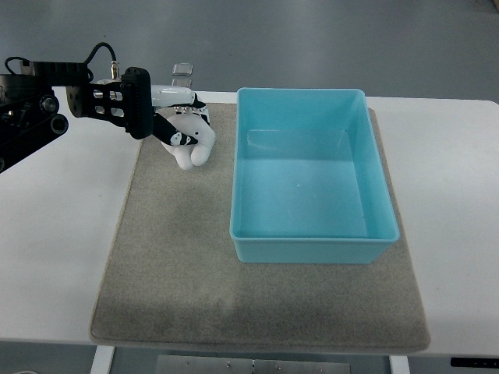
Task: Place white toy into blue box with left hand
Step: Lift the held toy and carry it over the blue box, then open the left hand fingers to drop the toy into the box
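Toy, white [195, 150]: is over the far left part of the grey mat [179, 257], just beside the blue box's left wall but outside it. Left hand [175, 125] is on it, arm entering from the picture's left edge; fingers [181, 139] curled around the toy's upper part, so a grasp looks made. Cannot tell whether the toy is lifted clear of the mat or resting on it; its shape is partly hidden by the fingers, which are black with white patches

Progress, as judged: early. Reach and grip appear done, cannot tell whether the lift has begun; carry to the right over the near wall and release remain

Blue box [312, 251]: open-topped, rectangular, upright on the right part of the mat. Inside is bare, nothing in it

Mat lies on a white surface [54, 257]. Small clear object [182, 74] at the surface's far edge, behind the hand; unidentified. Right arm not seen
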